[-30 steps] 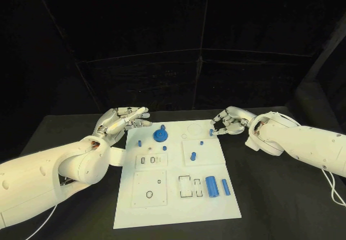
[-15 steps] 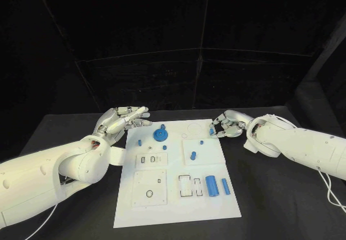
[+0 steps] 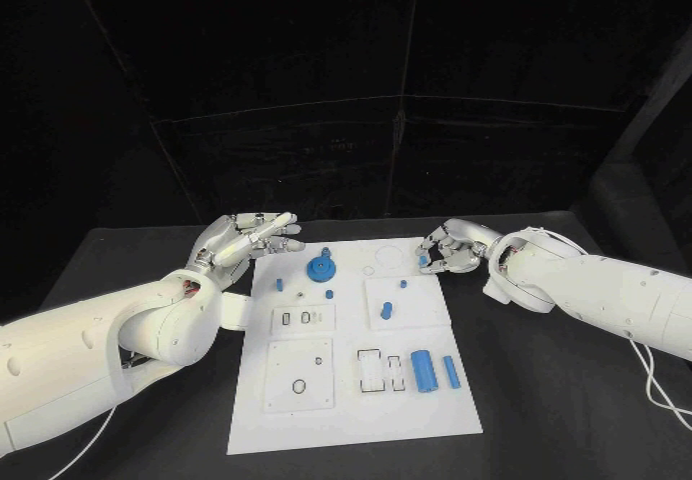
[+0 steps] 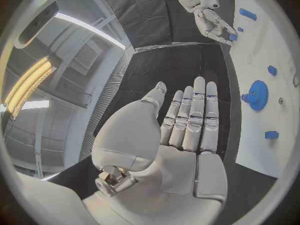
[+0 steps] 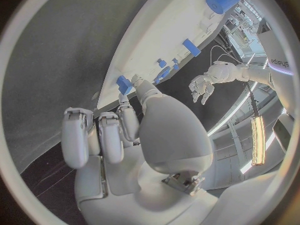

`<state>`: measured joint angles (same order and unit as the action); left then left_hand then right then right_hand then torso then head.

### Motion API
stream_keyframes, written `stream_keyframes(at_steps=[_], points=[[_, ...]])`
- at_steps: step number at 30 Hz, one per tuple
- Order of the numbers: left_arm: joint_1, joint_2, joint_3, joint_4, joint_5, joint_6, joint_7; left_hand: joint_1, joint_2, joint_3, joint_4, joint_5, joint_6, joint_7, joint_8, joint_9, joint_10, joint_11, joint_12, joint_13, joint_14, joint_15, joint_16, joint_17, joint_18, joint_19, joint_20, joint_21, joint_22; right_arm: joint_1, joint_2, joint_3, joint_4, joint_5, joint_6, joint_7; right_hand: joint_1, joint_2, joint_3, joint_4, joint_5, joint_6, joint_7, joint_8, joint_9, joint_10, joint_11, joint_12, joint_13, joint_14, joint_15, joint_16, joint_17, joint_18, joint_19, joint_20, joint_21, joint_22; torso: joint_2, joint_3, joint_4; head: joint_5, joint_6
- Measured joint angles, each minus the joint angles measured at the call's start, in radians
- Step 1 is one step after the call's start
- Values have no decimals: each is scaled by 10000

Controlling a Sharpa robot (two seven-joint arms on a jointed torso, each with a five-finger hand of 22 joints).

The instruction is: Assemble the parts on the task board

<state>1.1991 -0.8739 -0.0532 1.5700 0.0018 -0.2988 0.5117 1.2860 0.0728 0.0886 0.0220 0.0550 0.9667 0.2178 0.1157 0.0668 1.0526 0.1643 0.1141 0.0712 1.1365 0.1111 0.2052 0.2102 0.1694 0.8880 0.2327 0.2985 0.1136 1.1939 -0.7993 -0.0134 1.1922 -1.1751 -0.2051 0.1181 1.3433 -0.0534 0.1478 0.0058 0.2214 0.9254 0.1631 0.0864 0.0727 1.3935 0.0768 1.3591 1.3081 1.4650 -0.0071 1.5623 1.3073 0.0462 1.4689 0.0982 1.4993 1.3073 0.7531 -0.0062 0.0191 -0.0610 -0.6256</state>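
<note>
Since a second ago the right hand point(image 3: 450, 251) has drifted slightly toward the far right corner of the task board point(image 3: 351, 400) and still pinches a small blue part point(image 3: 424, 259) between thumb and finger; the piece sits just over the board's right edge, and the wrist view shows only one end of it point(image 5: 124, 84) past the fingers point(image 5: 128, 119). Whether it touches the board cannot be told. The left hand point(image 3: 248, 238) has stayed beside the far left corner, fingers point(image 4: 195, 116) straight and apart, holding nothing.

On the board, a blue gear point(image 3: 320, 267) stands near the far edge with small blue pegs point(image 3: 330, 296) beside it, a short blue bar point(image 3: 387, 312) lies in the middle-right panel, and a thick blue cylinder point(image 3: 424, 371) with a slimmer blue rod point(image 3: 451, 373) lies near the right edge, toward the near corner. Dark outlines of slots point(image 3: 372, 372) mark the panels; their depth is hard to make out. Black cloth covers the bench point(image 3: 577, 400). No readable writing appears on the board; lettering on the left arm in the right wrist view is too curved and small to read.
</note>
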Motion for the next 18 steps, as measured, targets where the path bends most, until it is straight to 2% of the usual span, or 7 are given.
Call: stream_keyframes(at_steps=[4,18], points=[[0,1,0,-1,0,4,-7,0,0,0,0,0,0,0,0,0,0,0,0,0,0,0,0,0,0,0,0,0,0,0,11,0,-32,-14,0,0,83,159,111,-111,-258,300,-44,150,26,37,-37,0,0,0,0,0,0,1,0,0,0,0,0,-1,-3,-6,-5],[0,-3,0,4,0,23,-33,0,0,0,0,0,0,0,1,0,0,0,0,0,0,0,0,-1,1,0,0,0,1,0,41,0,-79,-54,4,-26,94,170,183,-182,-296,337,-76,148,25,36,-37,38,-1,0,0,0,2,1,0,0,0,0,-6,0,-5,-30,-25]])
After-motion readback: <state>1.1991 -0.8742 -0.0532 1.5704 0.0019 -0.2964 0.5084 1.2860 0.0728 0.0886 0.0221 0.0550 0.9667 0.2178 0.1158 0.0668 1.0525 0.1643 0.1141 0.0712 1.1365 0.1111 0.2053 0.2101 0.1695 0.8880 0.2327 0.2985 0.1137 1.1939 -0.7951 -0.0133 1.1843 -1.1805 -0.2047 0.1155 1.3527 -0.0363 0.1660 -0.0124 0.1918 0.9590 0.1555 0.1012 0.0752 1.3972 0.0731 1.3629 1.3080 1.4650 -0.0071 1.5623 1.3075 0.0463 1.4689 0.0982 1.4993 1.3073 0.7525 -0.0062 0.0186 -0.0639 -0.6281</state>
